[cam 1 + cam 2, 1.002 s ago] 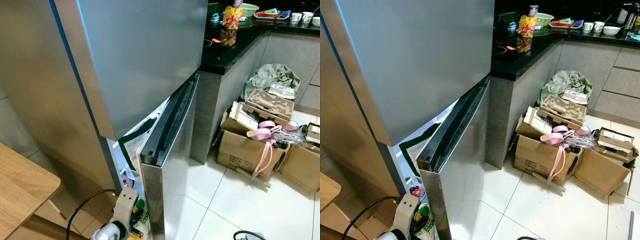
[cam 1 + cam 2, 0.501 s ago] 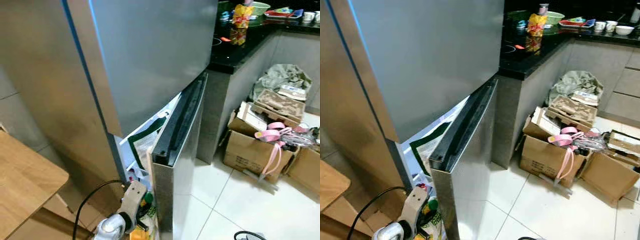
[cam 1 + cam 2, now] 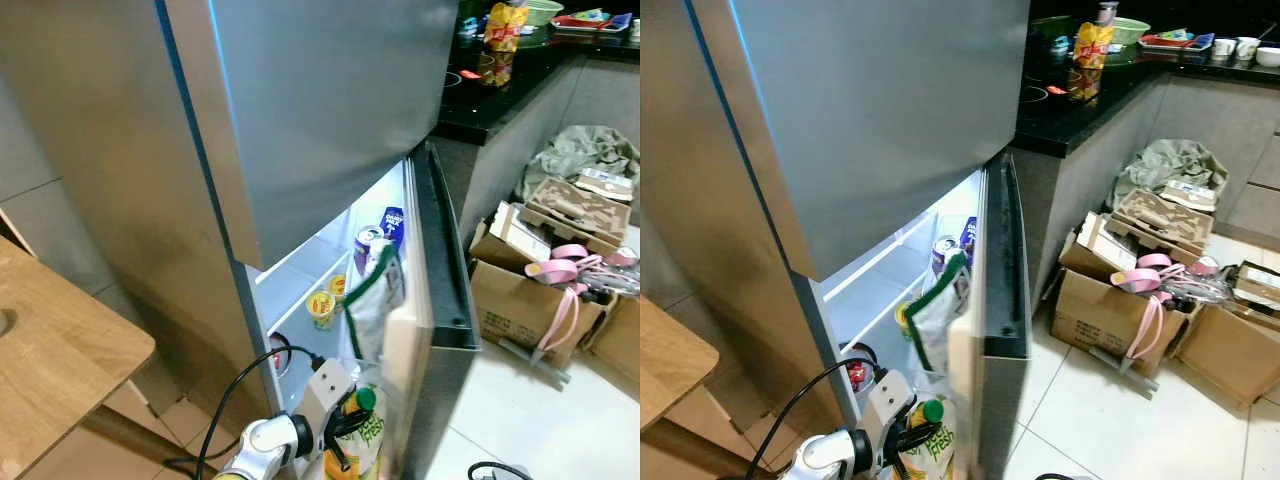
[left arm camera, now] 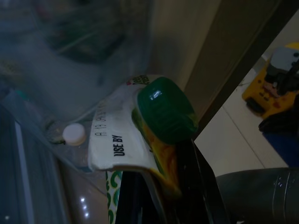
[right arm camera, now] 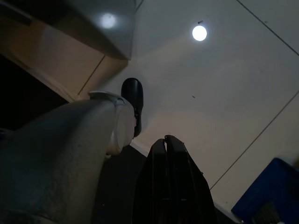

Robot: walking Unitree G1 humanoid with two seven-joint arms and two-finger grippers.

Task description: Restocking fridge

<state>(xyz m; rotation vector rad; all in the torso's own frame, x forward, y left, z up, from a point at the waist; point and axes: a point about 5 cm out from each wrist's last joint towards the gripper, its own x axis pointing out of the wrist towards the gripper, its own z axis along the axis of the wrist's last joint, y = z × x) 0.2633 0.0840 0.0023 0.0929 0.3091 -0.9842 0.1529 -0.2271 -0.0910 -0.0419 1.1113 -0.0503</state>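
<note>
A silver, rounded left arm (image 3: 262, 440) with a cream-coloured wrist block is seen, and a black cable (image 3: 240, 385) is looped over it. Long black fingers (image 5: 173, 186) are carried by the right gripper beside a grey, rounded casing.

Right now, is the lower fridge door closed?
No, the lower fridge door stands open, showing the lit shelves with cans and a bag inside.
</note>
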